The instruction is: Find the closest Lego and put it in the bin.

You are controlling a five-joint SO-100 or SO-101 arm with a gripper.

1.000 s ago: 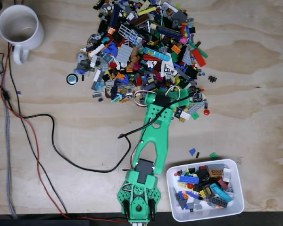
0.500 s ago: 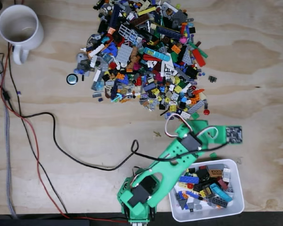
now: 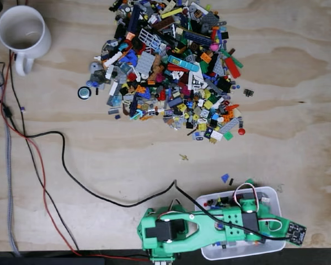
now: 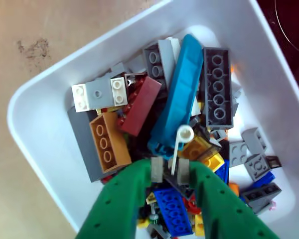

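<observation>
- I see a pale plywood table (image 3: 298,110) under everything in the fixed view.
- A big heap of mixed Lego pieces (image 3: 171,66) lies at the top centre of that table, well apart from the bin.
- My green arm (image 3: 198,232) lies along the bottom edge in the fixed view, reaching right across the bin.
- The bin (image 3: 271,194), a shallow white tub, sits at the lower right; in the wrist view its wall (image 4: 50,84) frames a jumble of bricks.
- A white mug (image 3: 21,30) stands at the top left corner.
- A black cable (image 3: 71,182) snakes from the left edge to the arm.
- Inside the bin I make out a long teal piece (image 4: 177,99), a dark grey brick (image 4: 218,87) beside it, and a tan brick (image 4: 107,142).
- The gripper (image 4: 170,172) hangs over the bin's contents, its green fingers (image 4: 124,199) close together, clamped on a thin white stick piece (image 4: 179,144) with a round head.
- Three small pieces (image 3: 226,178) lie on the table just above the bin.
</observation>
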